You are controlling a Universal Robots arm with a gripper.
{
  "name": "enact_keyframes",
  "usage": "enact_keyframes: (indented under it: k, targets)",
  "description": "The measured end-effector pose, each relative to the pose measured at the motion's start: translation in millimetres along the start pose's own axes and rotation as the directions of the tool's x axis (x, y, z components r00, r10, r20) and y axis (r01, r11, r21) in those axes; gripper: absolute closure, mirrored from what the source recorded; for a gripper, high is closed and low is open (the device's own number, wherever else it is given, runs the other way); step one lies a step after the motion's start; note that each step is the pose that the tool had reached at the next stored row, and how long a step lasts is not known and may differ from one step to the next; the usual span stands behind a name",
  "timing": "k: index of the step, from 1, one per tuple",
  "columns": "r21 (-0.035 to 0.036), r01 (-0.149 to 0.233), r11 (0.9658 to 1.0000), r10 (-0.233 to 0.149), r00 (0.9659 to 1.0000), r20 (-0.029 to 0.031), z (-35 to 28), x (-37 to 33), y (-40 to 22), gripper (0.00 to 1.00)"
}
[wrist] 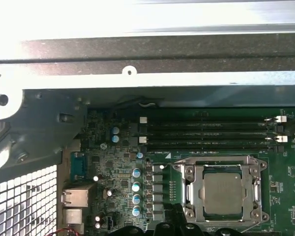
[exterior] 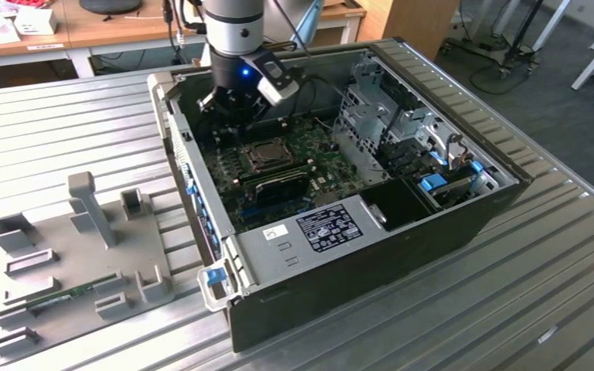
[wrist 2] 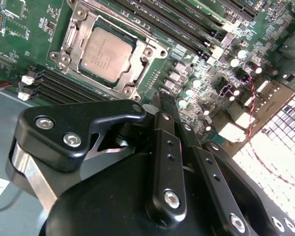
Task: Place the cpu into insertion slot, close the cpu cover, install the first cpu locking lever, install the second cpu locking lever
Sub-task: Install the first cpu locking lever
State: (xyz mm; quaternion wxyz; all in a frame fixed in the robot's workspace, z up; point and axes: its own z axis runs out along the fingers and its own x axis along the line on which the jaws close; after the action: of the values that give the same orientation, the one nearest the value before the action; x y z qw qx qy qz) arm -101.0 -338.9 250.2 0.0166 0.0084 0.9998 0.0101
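An open computer case [exterior: 380, 255] lies on the tabletop [exterior: 59, 147]. Inside it, the cpu [wrist 2: 105, 51] sits in the slot [exterior: 265, 155], with the cover [wrist: 219, 163] lying flat around it. The gripper [exterior: 233, 122] hovers just beyond the slot, toward the tabletop's far edge. It is clenched.

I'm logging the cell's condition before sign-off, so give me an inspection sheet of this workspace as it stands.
Surface: ribbed metal table carrying an open computer case.
Job's things: cpu sits in the insertion slot; cpu cover lies flat around it; lever positions unclear.
Clutter: grey fixture tray holding a memory stick, on the exterior view's left.
Grippers: gripper hangs inside the case, above the motherboard, beside the slot.
Cables: thin red-and-black wire near the board's edge; cables by the drive bays.
Surroundings: wooden desk behind the table.
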Motion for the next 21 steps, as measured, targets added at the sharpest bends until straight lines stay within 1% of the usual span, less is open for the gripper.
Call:
enact_keyframes:
  k: [2,8,18,21]
  targets:
    - [0.0001,0.0,1.0,0.0,1.0,0.0001,0.0,1.1,0.0,0.9]
    - [0.0,0.0,1.0,0.0,1.0,0.0,-0.2,1.3,0.0,0.9]
    - [0.0002,0.0,1.0,0.0,1.0,-0.0001,-5.7,1.1,0.1,0.9]
    - [-0.0002,0.0,1.0,0.0,1.0,0.0002,-5.7,1.1,0.1,0.9]
